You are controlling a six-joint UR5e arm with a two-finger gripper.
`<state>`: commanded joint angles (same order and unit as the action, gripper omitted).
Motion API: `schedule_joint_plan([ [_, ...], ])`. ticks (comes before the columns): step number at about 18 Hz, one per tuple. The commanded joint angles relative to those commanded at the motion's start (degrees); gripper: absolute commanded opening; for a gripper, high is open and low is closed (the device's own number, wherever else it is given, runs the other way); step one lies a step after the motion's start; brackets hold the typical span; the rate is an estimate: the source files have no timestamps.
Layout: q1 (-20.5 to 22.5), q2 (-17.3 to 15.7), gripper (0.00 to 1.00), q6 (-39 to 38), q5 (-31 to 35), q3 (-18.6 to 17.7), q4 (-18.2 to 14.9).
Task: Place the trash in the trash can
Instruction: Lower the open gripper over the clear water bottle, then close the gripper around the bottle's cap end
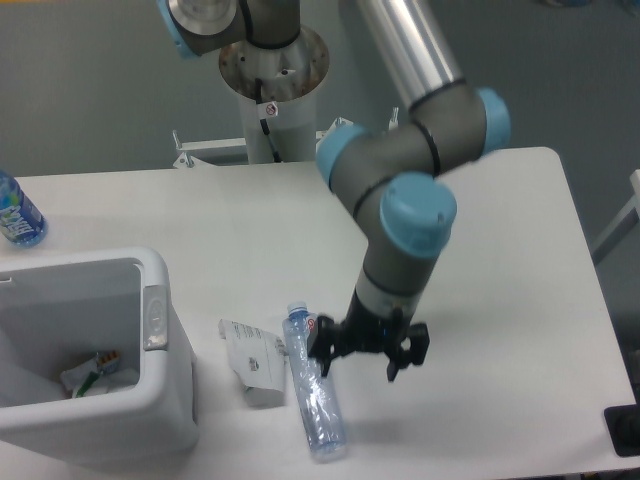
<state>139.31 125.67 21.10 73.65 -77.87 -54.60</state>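
Note:
A clear plastic bottle (pixel 314 402) with a pink-lettered label lies on the white table, cap pointing away from the front edge. Touching its left side is a flattened white paper packet (pixel 252 362) with black print. The white trash can (pixel 168 400) stands at the front left, with some scraps inside. My gripper (pixel 360 366) hangs low and open just right of the bottle's upper half; its left finger is over the bottle's label and nothing is held.
A blue-labelled water bottle (pixel 17 213) stands at the table's far left edge. The robot's base column (pixel 272 95) rises behind the table. A dark object (pixel 624 430) sits at the front right corner.

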Motion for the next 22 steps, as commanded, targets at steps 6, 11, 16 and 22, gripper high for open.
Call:
schedule_joint_plan([
  [6, -1.41, 3.87, 1.00, -3.60, 0.09, 0.44, 6.17],
  [11, -3.16, 5.55, 1.00, -3.69, 3.08, 0.44, 6.17],
  [16, -3.87, 6.34, 1.00, -5.19, 3.25, 0.18, 6.34],
  [22, -5.45, 8.53, 1.00, -5.54, 6.76, 0.09, 8.62],
])
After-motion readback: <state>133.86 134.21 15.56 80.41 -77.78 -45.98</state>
